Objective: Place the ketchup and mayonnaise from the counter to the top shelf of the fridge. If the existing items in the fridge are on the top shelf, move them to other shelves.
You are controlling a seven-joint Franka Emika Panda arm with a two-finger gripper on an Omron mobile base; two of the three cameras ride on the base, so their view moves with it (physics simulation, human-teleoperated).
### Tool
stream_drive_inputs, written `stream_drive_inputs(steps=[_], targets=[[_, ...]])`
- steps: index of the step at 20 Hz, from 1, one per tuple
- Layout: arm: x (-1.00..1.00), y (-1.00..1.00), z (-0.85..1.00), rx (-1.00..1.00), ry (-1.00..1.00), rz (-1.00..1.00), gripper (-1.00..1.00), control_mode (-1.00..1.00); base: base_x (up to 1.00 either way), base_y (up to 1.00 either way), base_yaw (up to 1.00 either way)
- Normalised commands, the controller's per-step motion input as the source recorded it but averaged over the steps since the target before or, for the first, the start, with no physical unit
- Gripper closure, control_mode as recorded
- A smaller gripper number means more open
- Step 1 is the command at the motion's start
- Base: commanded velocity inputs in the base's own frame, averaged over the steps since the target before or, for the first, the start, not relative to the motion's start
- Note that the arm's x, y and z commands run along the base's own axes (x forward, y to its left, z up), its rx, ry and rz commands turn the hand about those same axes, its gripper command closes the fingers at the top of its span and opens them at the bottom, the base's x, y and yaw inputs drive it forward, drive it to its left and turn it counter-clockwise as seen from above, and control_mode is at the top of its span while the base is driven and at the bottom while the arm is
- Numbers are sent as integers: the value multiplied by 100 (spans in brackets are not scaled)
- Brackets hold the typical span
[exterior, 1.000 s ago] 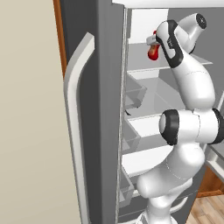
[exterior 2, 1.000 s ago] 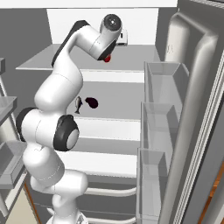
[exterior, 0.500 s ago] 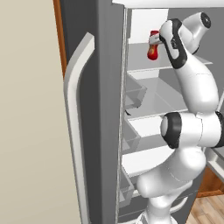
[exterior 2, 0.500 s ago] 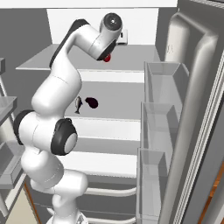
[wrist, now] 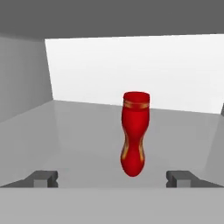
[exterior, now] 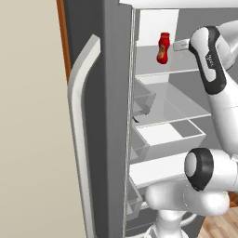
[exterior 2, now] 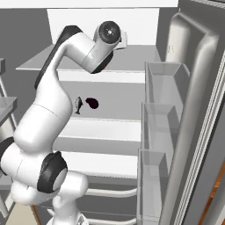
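Ketchup (wrist: 134, 133) upright on fridge top shelf (exterior: 172, 62), ahead of gripper (wrist: 113, 178). Claw released, jaws wide, clear of bottle. Ketchup step looks done. Next: back out, fetch mayonnaise from counter.

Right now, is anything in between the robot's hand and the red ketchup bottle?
No, nothing visible is. The ketchup bottle stands upright on the top shelf, and the open gripper faces it with bare shelf between them.

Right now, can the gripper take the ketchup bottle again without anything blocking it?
Probably yes. The ketchup bottle stands upright on the top shelf, straight ahead of the open gripper, with nothing between them.
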Motion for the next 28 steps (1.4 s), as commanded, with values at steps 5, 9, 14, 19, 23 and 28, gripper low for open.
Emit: stream_drive_inputs(steps=[5, 9, 14, 19, 23, 28], targets=[[-100, -6, 0, 0, -9, 0, -100, -100, 0, 0, 0], [-100, 0, 0, 0, -1, 0, -100, -100, 0, 0, 0], [-100, 0, -17, -1, 0, 0, -100, -100, 0, 0, 0], [-100, 0, -45, -5, 13, -1, -100, -100, 0, 0, 0], [-100, 3, -84, -10, 28, -1, -100, -100, 0, 0, 0], [-95, 38, -53, -16, 36, 0, -100, -100, 0, 0, 0]])
